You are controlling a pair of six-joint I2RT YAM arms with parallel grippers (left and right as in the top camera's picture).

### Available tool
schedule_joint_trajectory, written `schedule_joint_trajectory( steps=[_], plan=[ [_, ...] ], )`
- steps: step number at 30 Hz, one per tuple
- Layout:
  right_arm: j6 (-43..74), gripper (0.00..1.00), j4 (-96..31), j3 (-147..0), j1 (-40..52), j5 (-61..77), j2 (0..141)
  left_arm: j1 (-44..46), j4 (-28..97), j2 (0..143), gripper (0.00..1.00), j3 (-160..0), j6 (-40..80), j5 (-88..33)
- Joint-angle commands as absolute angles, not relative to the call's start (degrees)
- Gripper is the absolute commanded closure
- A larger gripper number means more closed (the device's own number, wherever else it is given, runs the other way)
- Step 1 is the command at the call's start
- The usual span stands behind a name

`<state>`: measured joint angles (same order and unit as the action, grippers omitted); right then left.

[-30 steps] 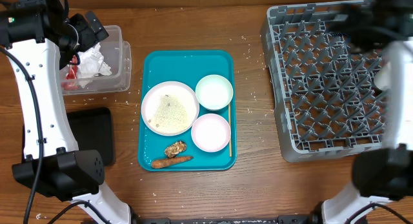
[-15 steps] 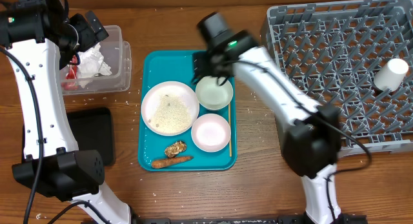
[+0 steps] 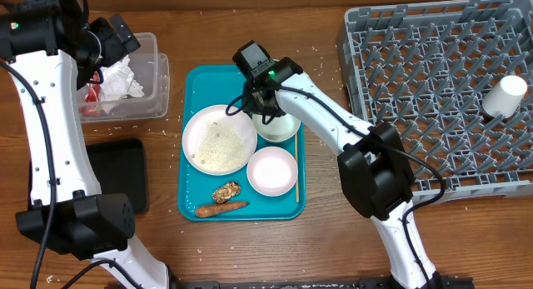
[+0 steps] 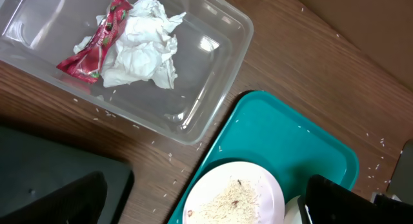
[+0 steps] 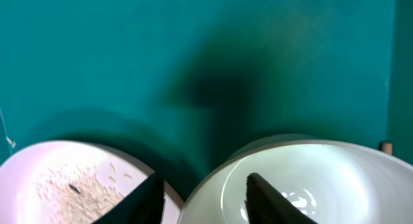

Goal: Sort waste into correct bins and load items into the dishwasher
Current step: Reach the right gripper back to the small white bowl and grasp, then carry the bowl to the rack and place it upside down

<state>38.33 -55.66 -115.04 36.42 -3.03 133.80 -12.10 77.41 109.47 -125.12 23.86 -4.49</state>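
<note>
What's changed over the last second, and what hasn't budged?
The right gripper swung left from over the dish rack to the teal tray and now sits at the upper bowl, open fingers straddling its rim. The white cup, partly hidden a second ago, lies in the rack. The left gripper, plate, lower bowl and tub contents stayed put.

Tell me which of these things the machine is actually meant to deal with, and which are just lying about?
Part of the job: plate, rice, upper bowl, lower bowl, cup, grey rack, clear tub, red wrapper, napkin, black tray, brown lump, carrot stick.

Just lying about: teal tray, thin wooden stick, table.
</note>
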Motion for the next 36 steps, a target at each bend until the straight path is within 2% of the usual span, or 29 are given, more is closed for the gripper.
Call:
schedule_joint_trajectory(
  steps=[1, 9, 14, 18, 21, 24, 30, 36],
  plan=[
    [39.31, 0.59, -55.86, -115.44, 36.38, -3.84, 134.10, -11.97, 77.38, 109.38, 0.00, -124.97, 24.45, -4.29],
    [40.34, 0.59, -55.83, -115.44, 37.89, -3.84, 136.00, -11.97, 77.38, 109.38, 0.00, -124.97, 24.45, -4.29],
    [40.34, 0.71, -56.10, -115.46, 38.68, -3.84, 136.00, -11.97, 77.38, 109.38, 0.00, -124.97, 24.45, -4.29],
    [40.34, 0.89, -56.69, -116.25, 38.65, -4.27, 135.96, -11.97, 77.38, 109.40, 0.00, -124.97, 24.45, -4.29],
    [39.38, 0.92, -58.43, -118.65, 38.46, -5.02, 135.87, -11.97, 77.38, 109.38, 0.00, -124.97, 24.45, -4.29],
    [36.64, 0.96, -62.28, -124.01, 38.11, -5.08, 135.72, -11.97, 77.38, 109.38, 0.00, -124.97, 24.45, -4.29],
    [31.79, 0.96, -70.81, -138.76, 37.10, -5.23, 135.66, -11.97, 77.41, 109.38, 0.00, -124.97, 24.45, -4.29],
    [27.22, 0.96, -81.69, -156.94, 29.26, -5.26, 135.66, -11.97, 77.38, 109.38, 0.00, -124.97, 24.45, -4.29]
  ],
)
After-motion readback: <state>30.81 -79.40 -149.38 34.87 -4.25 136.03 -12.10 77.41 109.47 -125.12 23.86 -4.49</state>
